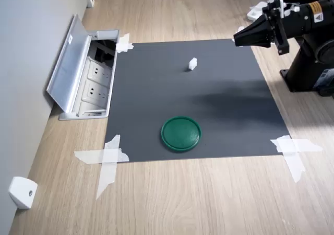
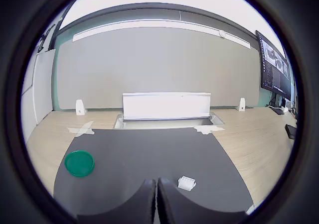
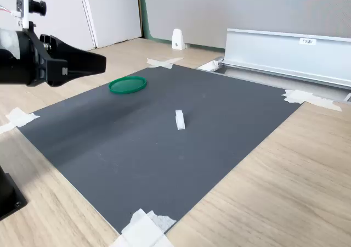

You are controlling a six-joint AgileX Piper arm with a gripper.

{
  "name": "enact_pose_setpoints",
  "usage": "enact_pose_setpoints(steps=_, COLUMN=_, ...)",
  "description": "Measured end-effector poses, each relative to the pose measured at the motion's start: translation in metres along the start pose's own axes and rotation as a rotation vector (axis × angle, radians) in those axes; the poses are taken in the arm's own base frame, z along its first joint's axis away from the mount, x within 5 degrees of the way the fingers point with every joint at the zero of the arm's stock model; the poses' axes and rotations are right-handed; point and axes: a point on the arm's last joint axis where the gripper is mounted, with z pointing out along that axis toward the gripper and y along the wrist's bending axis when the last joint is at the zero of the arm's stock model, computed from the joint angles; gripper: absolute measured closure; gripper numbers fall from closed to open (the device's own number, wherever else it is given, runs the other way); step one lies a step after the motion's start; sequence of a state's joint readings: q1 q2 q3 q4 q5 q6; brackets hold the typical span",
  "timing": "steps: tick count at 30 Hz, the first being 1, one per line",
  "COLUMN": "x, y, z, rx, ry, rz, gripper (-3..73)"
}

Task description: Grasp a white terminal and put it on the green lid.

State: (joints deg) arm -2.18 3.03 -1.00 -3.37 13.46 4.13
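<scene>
White and tiny, the white terminal point(image 1: 192, 63) stands alone on the mat; the clenched, empty hand point(image 1: 237, 38) could topple it, well apart from the green lid point(image 1: 180, 133).

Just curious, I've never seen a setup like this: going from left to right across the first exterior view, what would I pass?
White wedge piece → open socket box → green lid → white terminal → the arm's tool.

Black arm point(image 1: 308, 42) — yellow warning label, tapered black hand point(image 1: 236, 38).
</scene>
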Motion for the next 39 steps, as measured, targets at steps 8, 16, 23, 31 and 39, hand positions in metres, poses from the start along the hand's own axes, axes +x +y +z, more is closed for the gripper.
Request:
enact_pose_setpoints(steps=8, x=0.0000, y=0.0000, z=0.0000, rx=0.000, ry=0.000, rz=0.000, gripper=70.4)
enact_pose_setpoints(steps=16, x=0.0000, y=0.0000, z=0.0000, rx=0.000, ry=0.000, rz=0.000, gripper=70.4)
enact_pose_setpoints(steps=23, x=0.0000, y=0.0000, z=0.0000, rx=0.000, ry=0.000, rz=0.000, gripper=70.4)
enact_pose_setpoints(steps=31, x=0.0000, y=0.0000, z=0.0000, rx=0.000, ry=0.000, rz=0.000, gripper=70.4)
enact_pose_setpoints(steps=39, x=0.0000, y=0.0004, z=0.0000, rx=-0.005, ry=0.000, rz=0.020, gripper=70.4)
